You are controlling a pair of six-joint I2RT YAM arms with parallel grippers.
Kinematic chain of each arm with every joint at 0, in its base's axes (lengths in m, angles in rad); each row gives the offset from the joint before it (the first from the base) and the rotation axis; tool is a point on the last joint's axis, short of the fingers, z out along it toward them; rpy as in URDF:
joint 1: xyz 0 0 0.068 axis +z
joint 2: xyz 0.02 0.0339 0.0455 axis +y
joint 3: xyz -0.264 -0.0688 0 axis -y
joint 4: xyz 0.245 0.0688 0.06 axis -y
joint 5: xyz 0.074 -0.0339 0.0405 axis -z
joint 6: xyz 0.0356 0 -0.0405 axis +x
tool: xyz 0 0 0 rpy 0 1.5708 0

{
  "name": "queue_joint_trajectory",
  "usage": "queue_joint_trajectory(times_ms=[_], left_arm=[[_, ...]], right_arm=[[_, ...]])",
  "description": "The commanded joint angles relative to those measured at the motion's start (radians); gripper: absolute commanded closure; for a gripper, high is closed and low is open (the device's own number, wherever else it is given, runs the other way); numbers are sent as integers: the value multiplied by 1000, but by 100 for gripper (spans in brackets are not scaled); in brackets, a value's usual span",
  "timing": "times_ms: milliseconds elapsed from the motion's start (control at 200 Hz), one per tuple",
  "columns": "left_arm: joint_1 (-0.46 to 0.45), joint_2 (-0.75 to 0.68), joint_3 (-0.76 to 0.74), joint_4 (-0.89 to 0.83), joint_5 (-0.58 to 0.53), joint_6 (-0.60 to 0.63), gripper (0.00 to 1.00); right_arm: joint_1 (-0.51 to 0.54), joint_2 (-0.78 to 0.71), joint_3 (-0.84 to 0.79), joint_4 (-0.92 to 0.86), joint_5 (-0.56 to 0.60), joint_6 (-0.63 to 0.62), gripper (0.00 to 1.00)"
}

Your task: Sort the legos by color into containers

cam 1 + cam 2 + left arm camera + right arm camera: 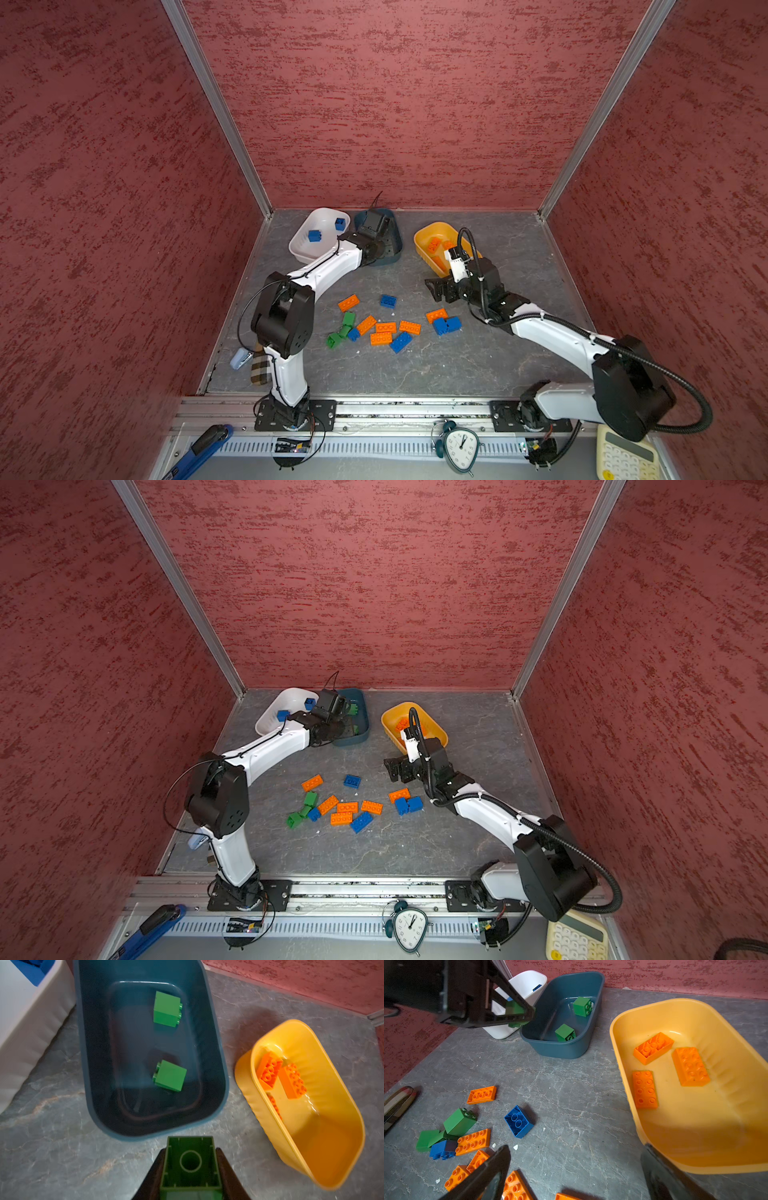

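Left wrist view: our left gripper (pixel 190 1152) squeezes a green brick (pixel 190 1180) beside the teal tub (pixel 225 1084), at the table's (pixel 62 1147) back edge. Next we should move it over the tub and let go. Our right gripper (pixel 436 289) hangs wide, empty.

Mottled red walls (pixel 395 104), aluminium corner posts (pixel 216 104), grey veined stone-look floor (pixel 415 374).

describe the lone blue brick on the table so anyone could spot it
From the dark teal tub at the back wall, come forward to the loose bricks on the grey table. The blue brick sits at their back edge; unlike the other loose blue ones, it touches nothing and lies hollow side up.
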Motion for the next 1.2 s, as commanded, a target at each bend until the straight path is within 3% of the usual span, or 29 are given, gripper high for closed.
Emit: queue_joint_trajectory(times_ms=[0,230,346,431,626,771,917,1197], left_arm=[[11,80,95,8,-56,25,73],[56,264,326,-14,-52,29,68],[67,332,450,-91,-45,28,49],[64,317,451,-82,-26,46,38],[58,189,316,-17,-16,48,21],[44,59,143,20,-23,45,9],[21,-76,-53,-3,-79,29,0],[-13,-351,-399,-82,55,172,1]], right_arm=[[6,-28,-9,14,46,17,1],[6,-30,-8,-9,50,31,1],[6,-32,-3,-26,39,22,1],[5,-31,2,-41,36,15,1],[6,-10,13,-35,-45,-11,1],[18,15,28,-29,-115,-51,1],[29,49,50,-12,-107,-66,1],[31,100,74,32,-83,-62,1]])
